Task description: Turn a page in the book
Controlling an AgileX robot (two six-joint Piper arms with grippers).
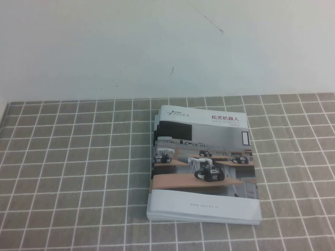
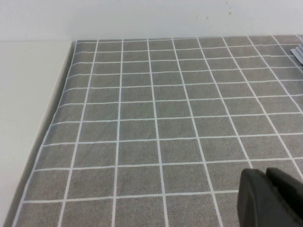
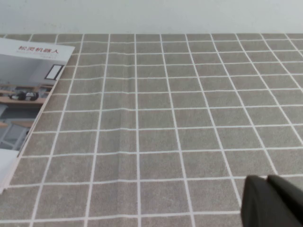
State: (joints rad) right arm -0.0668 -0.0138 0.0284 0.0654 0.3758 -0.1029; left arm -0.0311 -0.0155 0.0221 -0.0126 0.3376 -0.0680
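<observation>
Tablecloth, closed book, both tools wrist-view-only

The grey checked tablecloth carries the closed book lying flat.

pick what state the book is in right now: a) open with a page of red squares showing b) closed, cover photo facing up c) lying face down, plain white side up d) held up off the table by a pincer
b: the book lies flat and closed on the checked tablecloth, its cover page with robot photo and red title facing up. The left pincer and right pincer each show only in their own wrist view, over bare cloth, away from the book.
</observation>
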